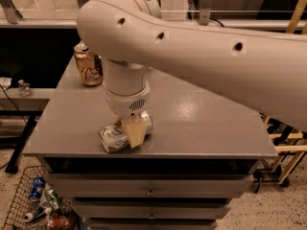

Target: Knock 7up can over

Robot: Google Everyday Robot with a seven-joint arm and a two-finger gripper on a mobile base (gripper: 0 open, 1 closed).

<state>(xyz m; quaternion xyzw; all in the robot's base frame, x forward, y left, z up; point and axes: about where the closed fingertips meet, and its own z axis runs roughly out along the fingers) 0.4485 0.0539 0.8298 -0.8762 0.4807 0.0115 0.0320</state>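
Observation:
The 7up can (112, 137), white and green, lies on its side near the front edge of the grey table (201, 128). My gripper (134, 131) hangs straight down from the big white arm and sits right over the can's right half, one cream finger (135, 132) in front of it. The can's right end shows just beyond the finger.
An orange-brown can (88, 66) stands upright at the table's back left. The table top rests on a drawer unit (151, 193). A wire basket (41, 202) with discarded cans sits on the floor at the lower left. Wooden frames (285, 147) stand at the right.

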